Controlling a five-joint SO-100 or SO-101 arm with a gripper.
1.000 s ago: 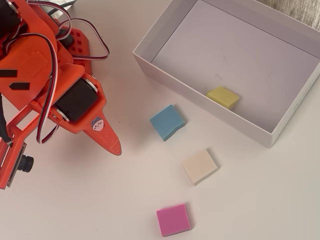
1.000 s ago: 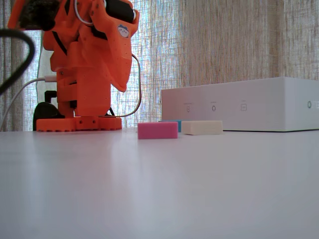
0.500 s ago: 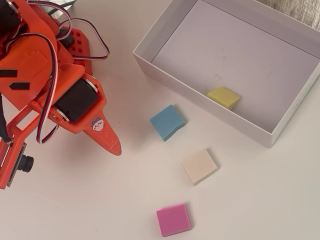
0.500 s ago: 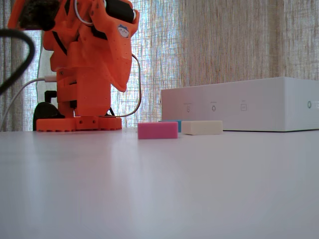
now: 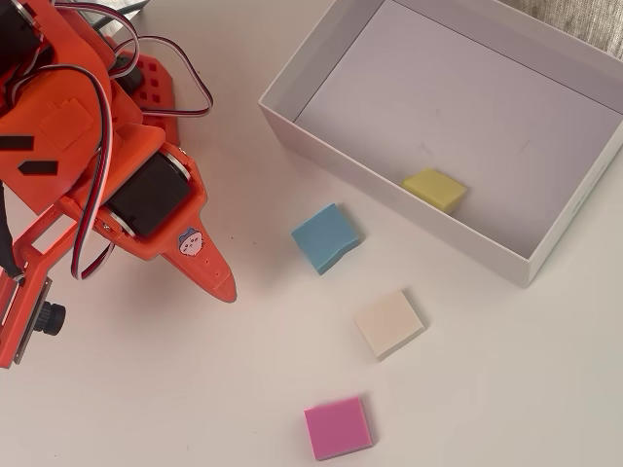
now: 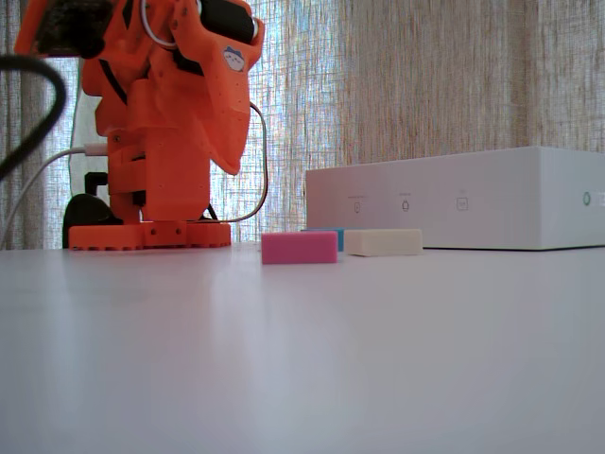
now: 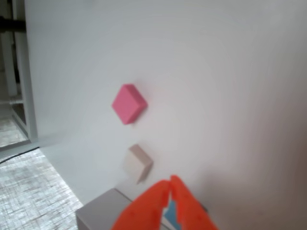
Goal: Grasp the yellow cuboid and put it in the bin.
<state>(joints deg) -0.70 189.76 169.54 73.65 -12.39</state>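
Observation:
The yellow cuboid (image 5: 435, 188) lies flat on the floor of the bin (image 5: 389, 183), close to its near wall in the overhead view. It is hidden behind the bin's wall (image 6: 454, 203) in the fixed view. My gripper (image 5: 224, 287) is shut and empty, its tips pressed together in the wrist view (image 7: 170, 183). It hangs above the table well to the left of the bin, apart from every block. In the fixed view it (image 6: 236, 165) is raised next to the arm's base.
A blue block (image 5: 324, 237), a cream block (image 5: 389, 323) and a pink block (image 5: 338, 427) lie on the white table outside the bin. The pink (image 7: 128, 103) and cream (image 7: 137, 163) blocks show in the wrist view. The arm's base (image 6: 149, 235) stands at the left.

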